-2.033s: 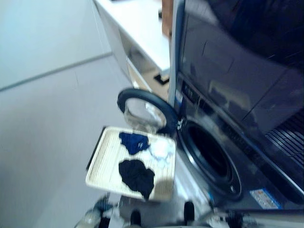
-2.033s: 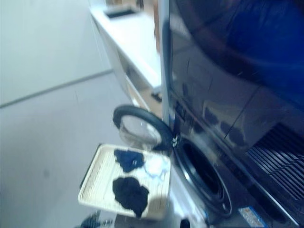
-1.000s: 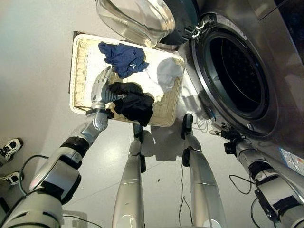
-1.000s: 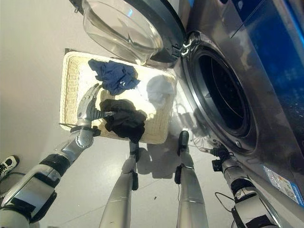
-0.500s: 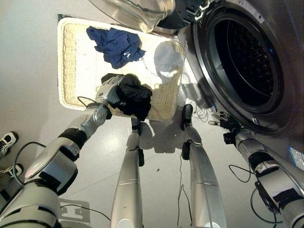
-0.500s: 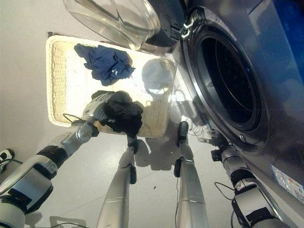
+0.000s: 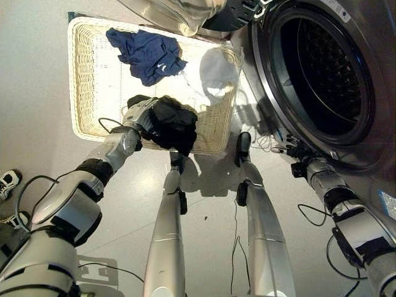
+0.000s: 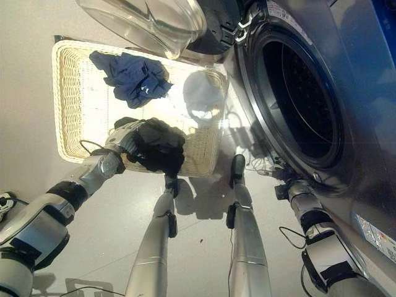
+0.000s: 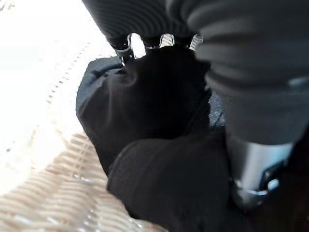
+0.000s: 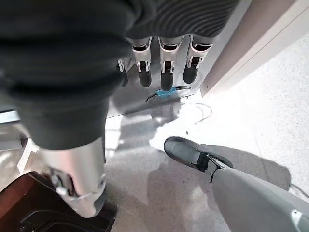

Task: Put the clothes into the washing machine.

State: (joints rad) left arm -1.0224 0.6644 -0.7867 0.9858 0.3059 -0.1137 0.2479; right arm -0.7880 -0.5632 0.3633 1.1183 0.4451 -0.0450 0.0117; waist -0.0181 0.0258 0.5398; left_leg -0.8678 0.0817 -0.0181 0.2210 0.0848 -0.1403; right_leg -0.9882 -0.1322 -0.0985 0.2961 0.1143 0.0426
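A black garment lies bunched at the near edge of the pale wicker basket on the floor. My left hand is open on it, its fingers spread over the dark cloth. A blue garment and a white garment lie farther back in the basket. The washing machine's drum stands open to the right, its glass door swung out above the basket. My right hand hangs low by the machine's front, with its fingers straight and nothing in them.
The basket's near right corner sits close to the machine's lower front. A person's shoe shows at the left edge on the grey floor.
The head camera tipped down from the machine's top to the basket. My left hand, flat beside the black garment a second ago, has moved onto it. The right hand stays by the machine.
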